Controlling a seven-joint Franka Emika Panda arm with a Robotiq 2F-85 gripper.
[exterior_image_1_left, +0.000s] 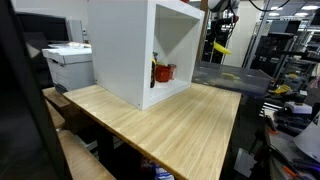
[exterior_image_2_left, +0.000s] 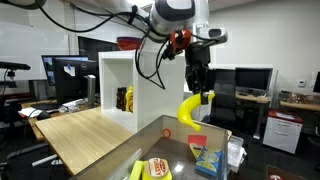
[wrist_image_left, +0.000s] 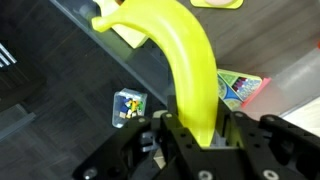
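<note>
My gripper (exterior_image_2_left: 203, 96) is shut on a yellow banana (exterior_image_2_left: 189, 110) and holds it in the air above a grey bin (exterior_image_2_left: 175, 135) of small items. In the wrist view the banana (wrist_image_left: 185, 60) runs up from between the black fingers (wrist_image_left: 195, 138), curving to the left. In an exterior view the banana (exterior_image_1_left: 219, 47) and the arm show far back, behind a white open cabinet (exterior_image_1_left: 140, 40). Below the banana lie a small blue box (wrist_image_left: 129, 105) and a colourful flat pack (wrist_image_left: 240, 87).
A light wooden table (exterior_image_1_left: 170, 115) bears the white cabinet, which holds red and yellow items (exterior_image_1_left: 163, 72) inside. A red bowl (exterior_image_2_left: 128, 43) sits on top of the cabinet. A white storage box (exterior_image_1_left: 68, 62) stands beside the table. Desks with monitors (exterior_image_2_left: 255, 78) stand behind.
</note>
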